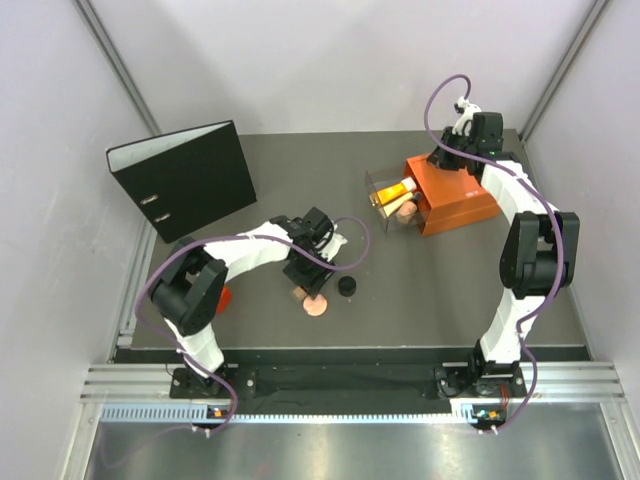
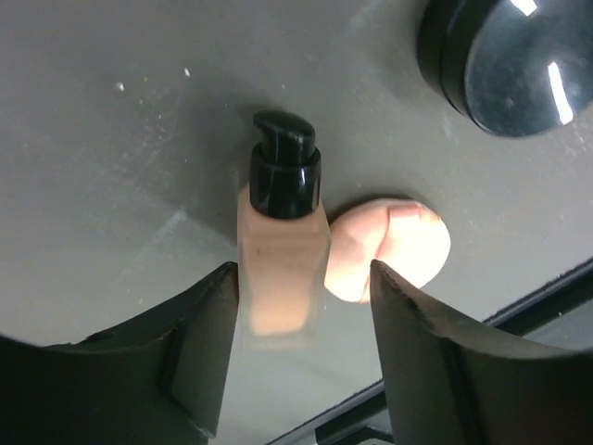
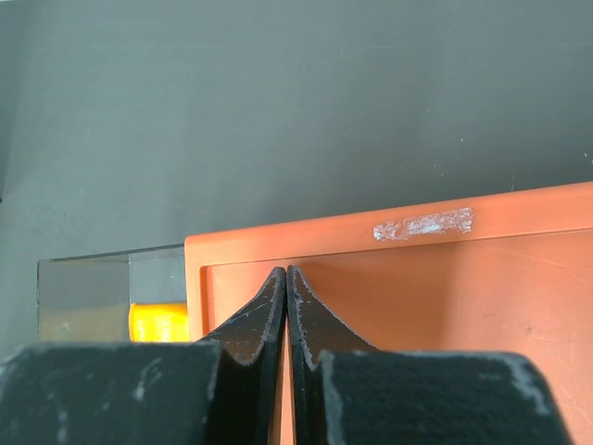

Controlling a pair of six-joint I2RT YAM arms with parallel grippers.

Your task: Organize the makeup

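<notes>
A tan foundation bottle with a black pump cap (image 2: 283, 260) lies on the table between the open fingers of my left gripper (image 2: 306, 343), nearer the left finger (image 2: 199, 324) and not gripped. A round pink-tan compact (image 2: 389, 246) lies just right of it, and a small black round jar (image 2: 505, 60) lies further off. From above, my left gripper (image 1: 303, 280) hovers over the bottle (image 1: 297, 294), close to the compact (image 1: 317, 306) and the jar (image 1: 346, 286). My right gripper (image 3: 286, 273) is shut and empty over the orange box (image 3: 445, 306). The orange-yellow tube (image 1: 397, 188) lies in the clear drawer (image 1: 380, 185).
The orange box (image 1: 455, 195) stands at the back right with its clear drawer pulled out to the left, and my right gripper (image 1: 447, 160) is at its far edge. A black binder (image 1: 185, 180) lies at the back left. A small red object (image 1: 224, 297) sits by the left arm.
</notes>
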